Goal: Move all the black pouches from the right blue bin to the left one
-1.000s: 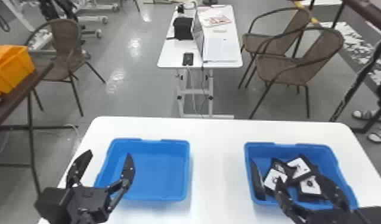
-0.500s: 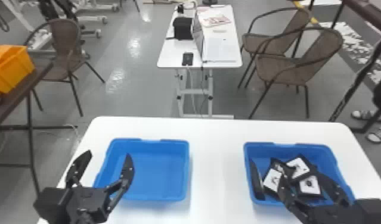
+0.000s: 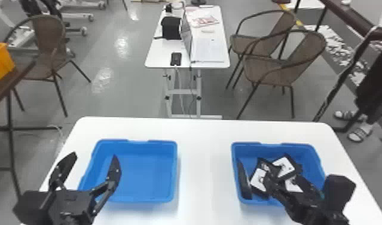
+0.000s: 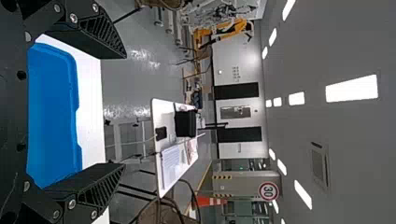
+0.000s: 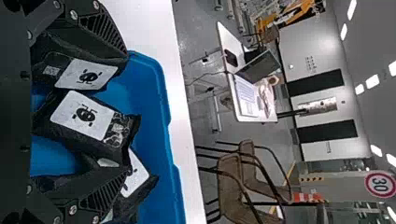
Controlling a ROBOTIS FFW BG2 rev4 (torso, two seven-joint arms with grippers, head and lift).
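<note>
- Black pouches (image 3: 284, 167) with white labels lie heaped at different angles in the right blue bin (image 3: 312, 152), at least three that I can make out; one pouch (image 5: 86, 116) lies below my right fingers, overlapping another just beside it.
- My right gripper (image 3: 267, 168) is coming down above that bin, its fingers (image 3: 244, 182) spread wide with nothing between them; one finger is near the bin wall on my left.
- My left gripper (image 3: 95, 155) is at the left blue bin (image 3: 136, 197), also spread wide, one finger over the bin and the other just outside its left side.
- Both bins sit well apart on a white table (image 3: 203, 167).
- Past it stands a smaller white table (image 3: 211, 54) with a laptop (image 5: 261, 65), papers and a black phone-like item (image 3: 176, 59).
- Brown chairs (image 3: 282, 68) stand on either side of that, and an orange bin (image 3: 0, 64) rests on a dark table (image 3: 19, 71) to my left.
</note>
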